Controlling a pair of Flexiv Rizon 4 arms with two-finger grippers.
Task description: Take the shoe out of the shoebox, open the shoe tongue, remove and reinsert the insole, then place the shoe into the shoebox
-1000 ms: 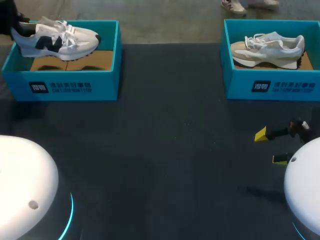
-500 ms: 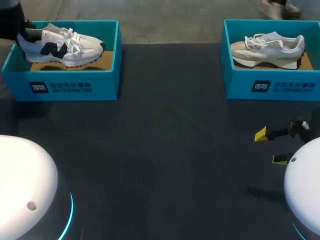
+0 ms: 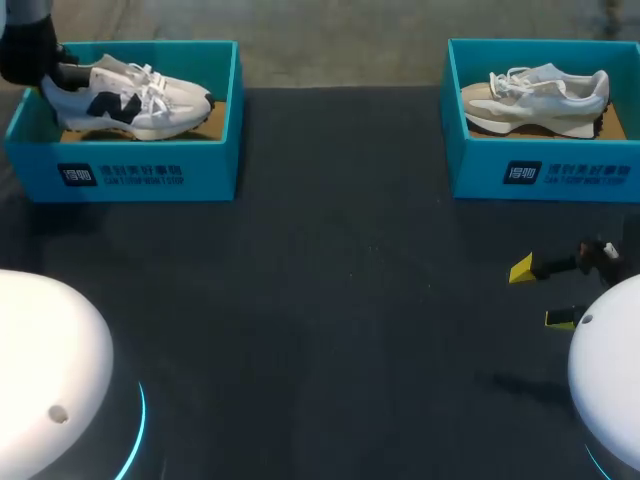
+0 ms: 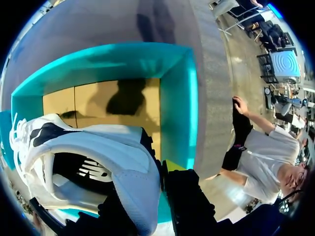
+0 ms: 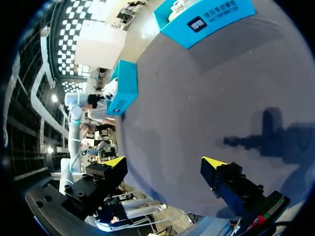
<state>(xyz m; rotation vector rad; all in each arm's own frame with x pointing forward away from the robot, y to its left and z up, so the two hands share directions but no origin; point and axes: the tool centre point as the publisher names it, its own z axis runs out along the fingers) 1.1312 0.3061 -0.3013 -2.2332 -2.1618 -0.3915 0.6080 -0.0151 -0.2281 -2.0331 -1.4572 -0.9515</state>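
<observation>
Head view with both wrist views. The dark worktop [image 3: 330, 300] carries two open teal shoeboxes along its far edge, well apart.

**Task shoe.** A low running sneaker [image 3: 130, 98] with a white and pale grey upper, a navy emblem on the side panel, white laces and a thick white sole that turns dark at the toe. It lies on its sole line within the opening of the left shoebox [image 3: 150, 170], with the toe towards the box's right wall and the heel at its left wall. The left wrist view looks into the collar, showing a dark lining and a dark insole with white print. Below the shoe, the tan cardboard floor [image 4: 98, 103] of the box carries its shadow. Whether the sole rests on that floor cannot be told.

**Left end effector** [image 4: 157, 196]. It is closed on the heel of the sneaker, with the heel wall clamped between its two black fingers.

**Right end effector** [image 3: 540, 294]. It is high over the near right of the worktop, with its yellow-tipped fingers spread wide and nothing between them.

**Right shoebox** [image 3: 560, 170]. It holds a second sneaker [image 3: 540, 100] in beige and off-white, lying flat with the toe to the left.
</observation>
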